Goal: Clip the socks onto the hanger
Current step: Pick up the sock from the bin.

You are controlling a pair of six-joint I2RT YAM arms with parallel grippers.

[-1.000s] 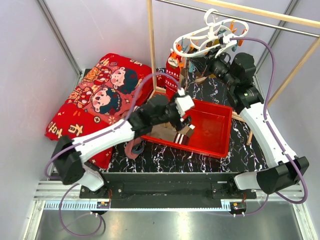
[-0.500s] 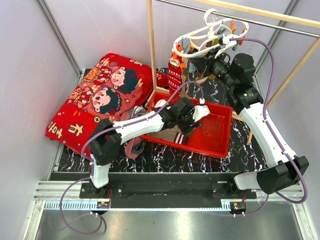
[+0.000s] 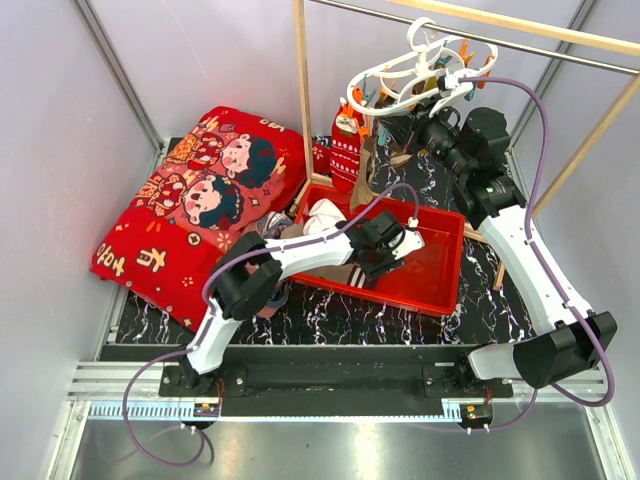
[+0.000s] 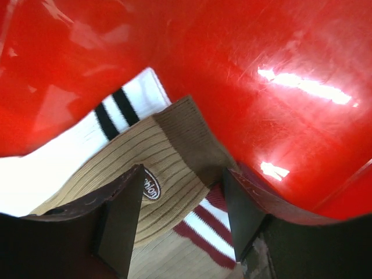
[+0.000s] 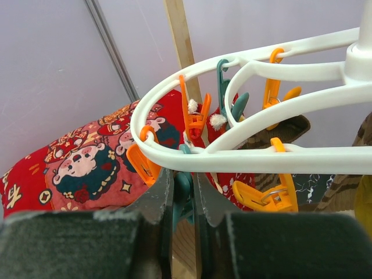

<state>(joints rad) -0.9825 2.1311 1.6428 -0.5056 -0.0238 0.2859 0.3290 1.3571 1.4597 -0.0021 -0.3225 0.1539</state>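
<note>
We saw the left arm stretched forward. Its left hand pointed down into the red bin, with its fingers apart on both sides of a tan sock. The right arm reached up high. The right hand was pinched tight on a teal peg of the hanger.
</note>
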